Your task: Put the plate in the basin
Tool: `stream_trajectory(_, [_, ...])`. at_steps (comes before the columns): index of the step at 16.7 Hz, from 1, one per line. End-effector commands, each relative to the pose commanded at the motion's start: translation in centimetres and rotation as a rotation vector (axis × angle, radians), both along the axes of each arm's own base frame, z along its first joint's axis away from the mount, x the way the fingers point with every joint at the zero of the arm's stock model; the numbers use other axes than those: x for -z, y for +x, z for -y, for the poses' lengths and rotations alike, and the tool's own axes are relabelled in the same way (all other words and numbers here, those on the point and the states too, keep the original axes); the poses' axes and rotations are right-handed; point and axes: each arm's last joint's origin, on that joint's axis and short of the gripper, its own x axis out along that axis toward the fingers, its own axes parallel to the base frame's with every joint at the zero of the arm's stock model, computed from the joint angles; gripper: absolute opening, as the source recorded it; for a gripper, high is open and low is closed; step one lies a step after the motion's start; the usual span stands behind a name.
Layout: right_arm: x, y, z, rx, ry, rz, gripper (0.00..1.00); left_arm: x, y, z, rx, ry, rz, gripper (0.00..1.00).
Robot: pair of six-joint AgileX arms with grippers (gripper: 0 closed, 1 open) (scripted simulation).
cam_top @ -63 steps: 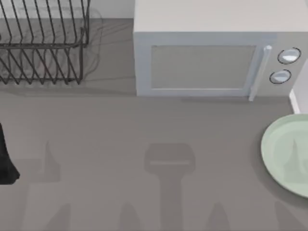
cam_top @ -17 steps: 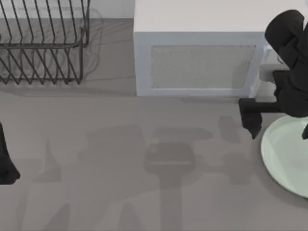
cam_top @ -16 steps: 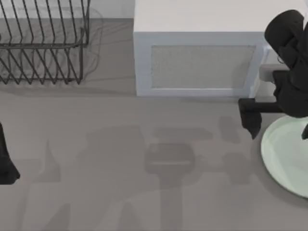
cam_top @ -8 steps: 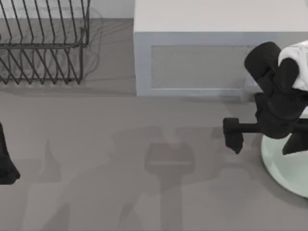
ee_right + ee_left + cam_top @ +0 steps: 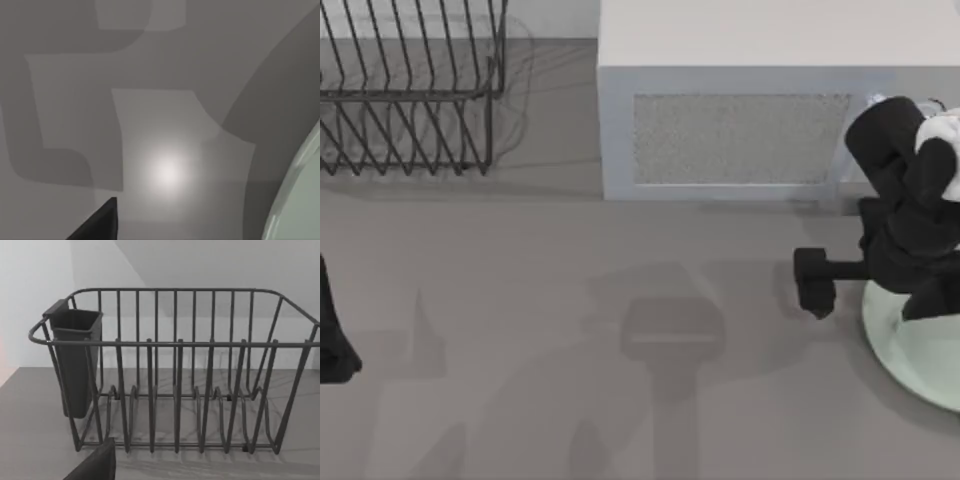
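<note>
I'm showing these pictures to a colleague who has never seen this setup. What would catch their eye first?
Probably the black right arm at the table's right edge, its right gripper spread across the rim of the pale mint-green plate. Behind it stands the white microwave, and the black wire dish rack fills the far left corner.

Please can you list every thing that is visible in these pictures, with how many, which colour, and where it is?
plate: 1, pale mint green, flat on the table at the right edge
microwave: 1, white, back of the table, centre to right
dish rack: 1, black wire, back left corner
cutlery cup: 1, dark grey, hung on one end of the dish rack
table: 1, grey, under everything
right hand: 1, black, fingers open across the plate's left rim
left hand: 1, black, parked at the left edge
</note>
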Motion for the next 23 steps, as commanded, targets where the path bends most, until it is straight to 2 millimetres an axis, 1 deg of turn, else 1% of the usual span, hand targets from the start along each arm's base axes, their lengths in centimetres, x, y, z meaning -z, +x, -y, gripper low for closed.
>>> stream_trajectory(1, [0.0, 0.0, 0.0, 0.0, 0.0, 0.0, 1.0, 0.0, 0.0, 0.0, 0.0, 0.0, 0.0, 1.0])
stream_trajectory(14, [0.0, 0.0, 0.0, 0.0, 0.0, 0.0, 0.02, 0.0, 0.0, 0.0, 0.0, 0.0, 0.0, 1.0])
stream_trajectory(15, [0.0, 0.0, 0.0, 0.0, 0.0, 0.0, 0.0, 0.0, 0.0, 0.0, 0.0, 0.0, 0.0, 1.0])
stream_trajectory(22, [0.0, 0.0, 0.0, 0.0, 0.0, 0.0, 0.0, 0.0, 0.0, 0.0, 0.0, 0.0, 0.0, 1.0])
stream_trajectory(23, [-2.5, 0.7, 0.0, 0.008, 0.028, 0.087, 0.0, 0.0, 0.0, 0.0, 0.0, 0.0, 0.0, 1.0])
